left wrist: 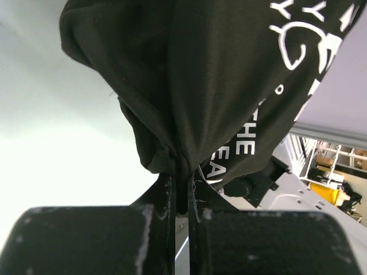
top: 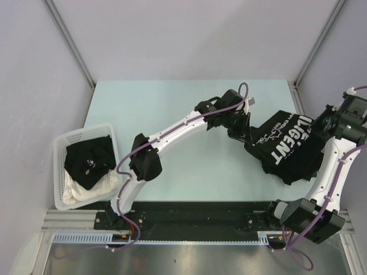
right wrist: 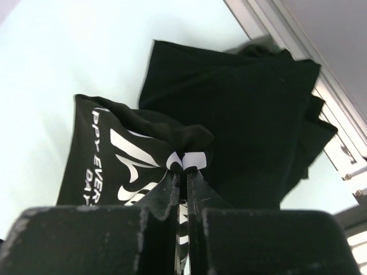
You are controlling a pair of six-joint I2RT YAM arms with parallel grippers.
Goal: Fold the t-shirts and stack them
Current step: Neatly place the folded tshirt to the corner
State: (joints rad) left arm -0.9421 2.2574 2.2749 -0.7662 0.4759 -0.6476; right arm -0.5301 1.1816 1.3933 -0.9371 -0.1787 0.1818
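Pinching a gathered fold of the black short-sleeved cotton t-shirt with large white printed lettering in the left hand, with fingers pressed almost together and only a thin bunch of cloth between them. Draping up and away from those fingertips in the left wrist view as a dark, rounded mass, with white letters off to the right of the hand. Clamped at a second bunched edge by the right hand, likewise squeezed tight on fabric, with a scrap of white print caught right at its fingertips. Spanning the gap between the two hands in the top view, with lettered chest turned upward, sagging toward the pale green surface below. Cannot tell how much of the lower hem touches that surface. Lying flat beyond the right hand and a little to its right: plain black fabric, folded-looking, with layered edges showing, close beside the metal rail at the surface's border. Cannot tell whether one garment or several there. Sitting well apart from the left hand, far off to its left: white plastic lattice basket, holding a crumpled black t-shirt on top of a white cloth.
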